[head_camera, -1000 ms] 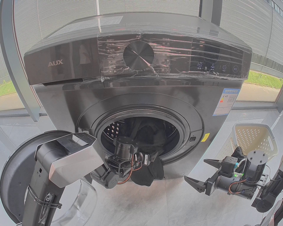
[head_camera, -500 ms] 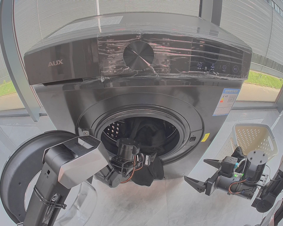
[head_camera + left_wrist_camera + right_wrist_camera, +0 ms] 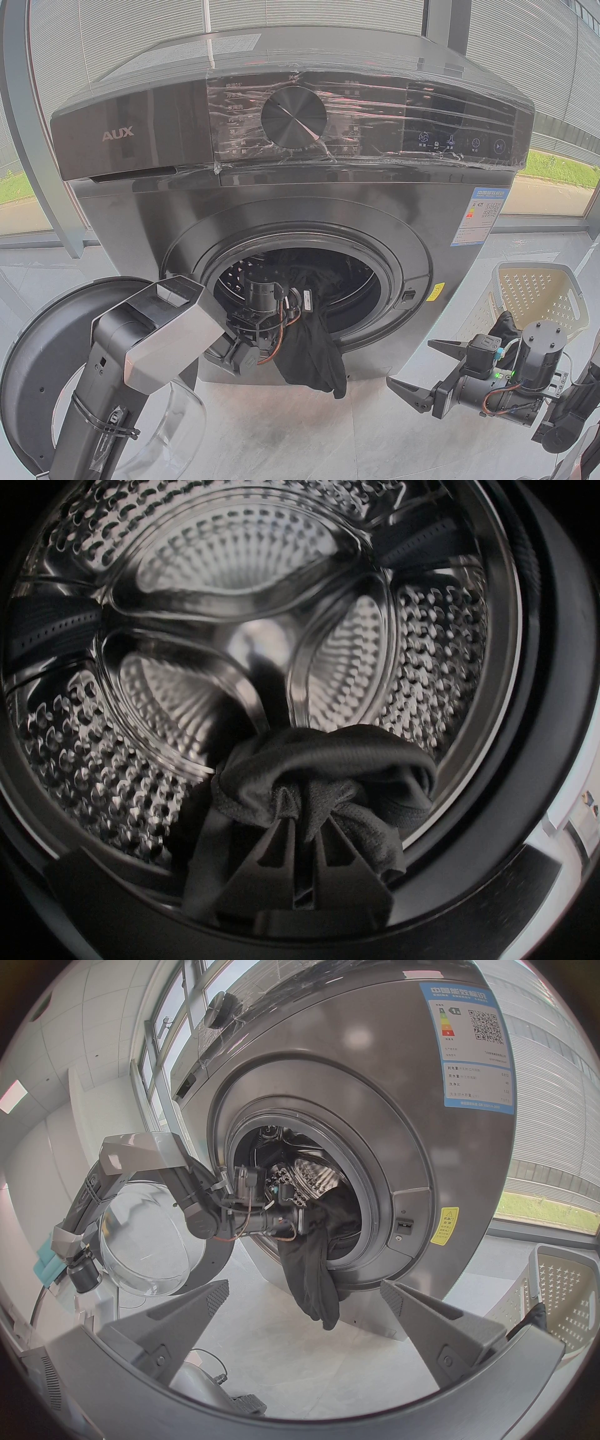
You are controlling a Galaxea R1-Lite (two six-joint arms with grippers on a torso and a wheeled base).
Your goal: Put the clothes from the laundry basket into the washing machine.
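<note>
Room: a pale tiled floor (image 3: 350, 431) is seen before tall windows, and the washing machine (image 3: 156, 212) stands on it straight ahead.
Left fingers: the left fingers (image 3: 275, 867) are closed on a bunched fold of the dark garment (image 3: 325, 761) at the mouth of the machine. The grip is judged to be held so that the cloth can be carried inward rather than dropped at the sill.
Dark garment: the pinched part is held just inside the opening. The rest is draped over the lower rim and hangs down the machine's front toward the floor.
Drum: the perforated drum (image 3: 237, 561) lies directly behind the gripped bundle, so a push straight in is judged to be what is called for.
Door: the door (image 3: 37, 356) is swung wide to the robot's left, beside the left arm, so that the opening is left free.
Right fingers: the right fingers (image 3: 406, 390) are spread wide with nothing between them. They are held low on the robot's right, between machine and basket, and are judged to be parked out of the way.
Laundry basket: the laundry basket (image 3: 540, 294) stands right of the machine. A dark cloth (image 3: 506, 328) is seen at its near edge, partly hidden by the right arm, so more loading is judged to remain.
Risk: the hanging tail may be dragged back out if the cloth is released too early.
</note>
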